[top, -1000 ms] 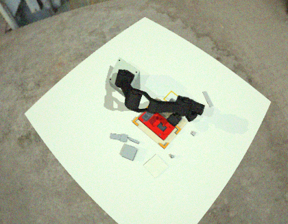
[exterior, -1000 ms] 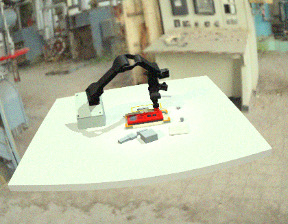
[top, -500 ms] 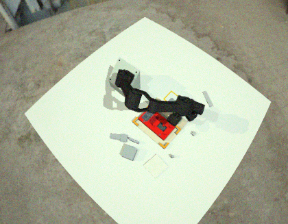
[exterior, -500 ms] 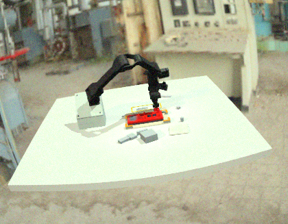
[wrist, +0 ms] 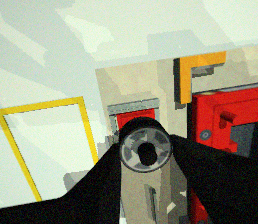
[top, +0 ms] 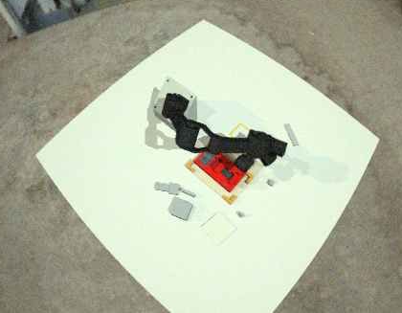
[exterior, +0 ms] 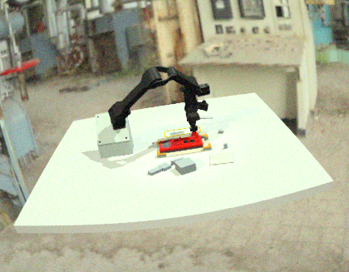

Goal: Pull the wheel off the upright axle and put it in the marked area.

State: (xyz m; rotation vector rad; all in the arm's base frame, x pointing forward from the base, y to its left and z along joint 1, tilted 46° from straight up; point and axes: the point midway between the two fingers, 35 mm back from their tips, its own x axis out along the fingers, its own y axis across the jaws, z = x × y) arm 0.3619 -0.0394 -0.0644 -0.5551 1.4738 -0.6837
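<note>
Top view: arm reaches from its base over the red fixture on the white surface. Tool end sits over the fixture's far corner, hiding the wheel. Yellow marked area lies just beside the fixture, partly under the arm. Loose grey parts lie near, so a wide swing could knock them.

Exterior view: tool points straight down onto the fixture's end, close to the marked outline behind it. Wheel too small to make out here. Risk: a sideways pull before a straight lift would bind the wheel on the axle or drag the fixture board.

Wrist view: wheel, grey with dark hub hole, sits between the two dark fingers, tool clenched on its rim. It looks seated over the axle on the tan board, judging by its spot above the small red socket. Yellow outline is to the left, apart from the wheel. Grip is on a round rim, so slip or tilt during the lift is likely if the pull is off-axis; a tilted wheel could jam. Dropping short could land it on the yellow line, not inside.
</note>
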